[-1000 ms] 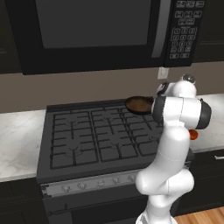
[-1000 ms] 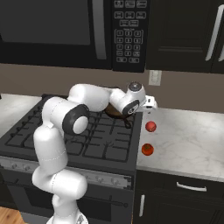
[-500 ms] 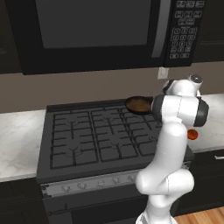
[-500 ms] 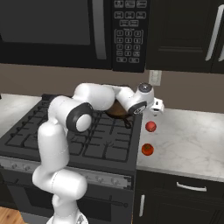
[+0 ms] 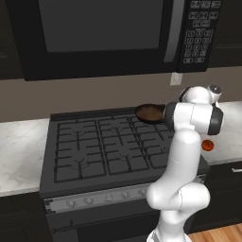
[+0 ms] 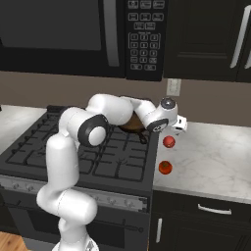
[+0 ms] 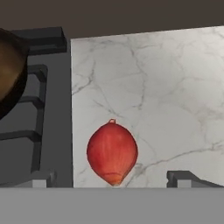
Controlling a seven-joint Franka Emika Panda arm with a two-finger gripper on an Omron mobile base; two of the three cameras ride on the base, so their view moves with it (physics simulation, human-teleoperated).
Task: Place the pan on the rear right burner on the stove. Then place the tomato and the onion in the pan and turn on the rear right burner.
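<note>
The pan [image 5: 149, 112] sits on the rear right burner [image 5: 142, 125] of the stove [image 5: 94, 146], its brownish inside up; its dark rim shows at the left of the hand view [image 7: 11, 74]. The onion [image 7: 112, 153], orange-red with a small tip, lies on the marble counter just right of the stove's edge [image 6: 169, 141]. Nearer the counter's front lies the tomato [image 6: 165, 167], also seen past the arm [image 5: 207, 145]. My gripper [image 7: 113, 178] hangs open above the onion, fingertips wide apart on either side of it and holding nothing; it shows beside the pan [image 6: 179, 125].
A black microwave [image 5: 108, 33] hangs above the stove. The silver knob strip [image 5: 125, 194] runs along the stove's front. The marble counter [image 6: 215, 157] stretches to the right, with a wall outlet [image 6: 173, 87] behind it. My own arm arches over the stove's right side.
The hand has swung right from beside the pan out over the counter and dropped slightly above the onion. Pan, onion and tomato have stayed put.
</note>
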